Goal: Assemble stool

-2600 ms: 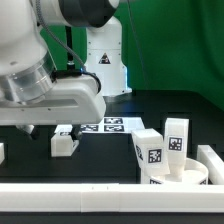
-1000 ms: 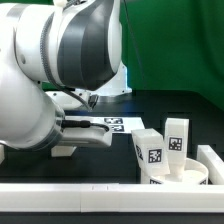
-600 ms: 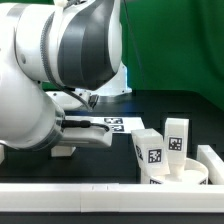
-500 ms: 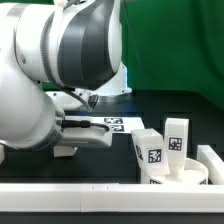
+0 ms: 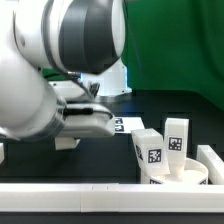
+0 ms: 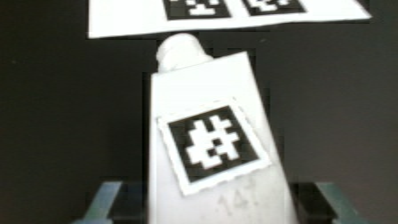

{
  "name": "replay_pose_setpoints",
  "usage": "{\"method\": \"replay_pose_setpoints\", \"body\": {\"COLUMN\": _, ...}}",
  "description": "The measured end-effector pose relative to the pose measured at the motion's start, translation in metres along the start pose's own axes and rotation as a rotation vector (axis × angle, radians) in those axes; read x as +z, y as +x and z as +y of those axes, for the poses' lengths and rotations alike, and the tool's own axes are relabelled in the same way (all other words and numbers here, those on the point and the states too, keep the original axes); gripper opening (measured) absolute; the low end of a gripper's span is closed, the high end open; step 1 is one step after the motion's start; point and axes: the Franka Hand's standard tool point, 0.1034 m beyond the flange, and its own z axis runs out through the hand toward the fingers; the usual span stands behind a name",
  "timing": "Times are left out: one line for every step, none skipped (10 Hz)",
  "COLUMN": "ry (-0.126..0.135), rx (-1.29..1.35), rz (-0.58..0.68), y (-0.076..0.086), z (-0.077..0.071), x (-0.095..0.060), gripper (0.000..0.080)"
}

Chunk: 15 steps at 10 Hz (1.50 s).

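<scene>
In the wrist view a white block leg [image 6: 210, 140] with a black-and-white tag fills the middle, its rounded end pointing toward the marker board [image 6: 134, 20]. My gripper [image 6: 219, 205] is shut on this leg, with one finger [image 6: 118, 200] on each side. In the exterior view the same leg [image 5: 68, 143] shows just under the big white arm, which hides most of the hand. The round ring-shaped seat [image 5: 190, 176] lies at the exterior view's right. Two more tagged legs [image 5: 176, 135] [image 5: 150, 152] stand upright at the seat.
The marker board [image 5: 127, 125] lies flat on the black table behind the held leg. A long white border rail [image 5: 90, 196] runs along the front, and another rail piece [image 5: 213, 160] stands at the exterior view's right. A white robot base [image 5: 108, 72] stands at the back.
The arm has shifted down and toward the exterior view's right, and the leg under it has moved along with it. The seat and the two upright legs have stayed put.
</scene>
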Motion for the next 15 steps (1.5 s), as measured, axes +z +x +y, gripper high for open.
{"method": "replay_pose_setpoints", "body": {"ry": -0.004, "rx": -0.023, "rz": 0.021, "y": -0.011, "z": -0.014, "x": -0.016, "gripper": 0.0328}}
{"method": "replay_pose_setpoints", "body": {"ry": -0.002, "rx": -0.037, "rz": 0.037, "y": -0.021, "z": -0.026, "x": -0.028, "gripper": 0.0328}}
{"method": "replay_pose_setpoints", "body": {"ry": -0.001, "rx": -0.035, "rz": 0.049, "y": -0.022, "z": -0.027, "x": -0.033, "gripper": 0.0328}}
{"method": "replay_pose_setpoints", "body": {"ry": -0.002, "rx": -0.032, "rz": 0.051, "y": -0.019, "z": -0.025, "x": -0.03, "gripper": 0.0328}}
{"method": "replay_pose_setpoints", "body": {"ry": -0.003, "rx": -0.032, "rz": 0.061, "y": -0.017, "z": -0.024, "x": -0.031, "gripper": 0.0328}}
{"method": "replay_pose_setpoints", "body": {"ry": -0.005, "rx": -0.033, "rz": 0.086, "y": -0.014, "z": -0.024, "x": -0.033, "gripper": 0.0328}}
{"method": "replay_pose_setpoints", "body": {"ry": -0.006, "rx": -0.032, "rz": 0.088, "y": -0.013, "z": -0.024, "x": -0.033, "gripper": 0.0328}}
{"method": "replay_pose_setpoints", "body": {"ry": -0.01, "rx": -0.033, "rz": 0.135, "y": -0.008, "z": -0.024, "x": -0.038, "gripper": 0.0328}}
{"method": "replay_pose_setpoints", "body": {"ry": 0.019, "rx": -0.023, "rz": 0.199, "y": -0.007, "z": -0.029, "x": -0.044, "gripper": 0.0328}}
{"method": "replay_pose_setpoints", "body": {"ry": 0.044, "rx": -0.005, "rz": 0.225, "y": -0.016, "z": -0.033, "x": -0.046, "gripper": 0.0328}}
{"method": "replay_pose_setpoints", "body": {"ry": 0.053, "rx": -0.004, "rz": 0.285, "y": -0.02, "z": -0.039, "x": -0.055, "gripper": 0.0328}}
{"method": "replay_pose_setpoints", "body": {"ry": 0.036, "rx": -0.022, "rz": 0.359, "y": -0.026, "z": -0.046, "x": -0.066, "gripper": 0.0328}}
{"method": "replay_pose_setpoints", "body": {"ry": -0.022, "rx": -0.062, "rz": 0.497, "y": -0.024, "z": -0.051, "x": -0.079, "gripper": 0.0328}}
{"method": "replay_pose_setpoints", "body": {"ry": -0.016, "rx": -0.061, "rz": 0.536, "y": -0.027, "z": -0.053, "x": -0.073, "gripper": 0.0328}}
{"method": "replay_pose_setpoints", "body": {"ry": -0.023, "rx": -0.054, "rz": 0.621, "y": -0.02, "z": -0.049, "x": -0.079, "gripper": 0.0328}}
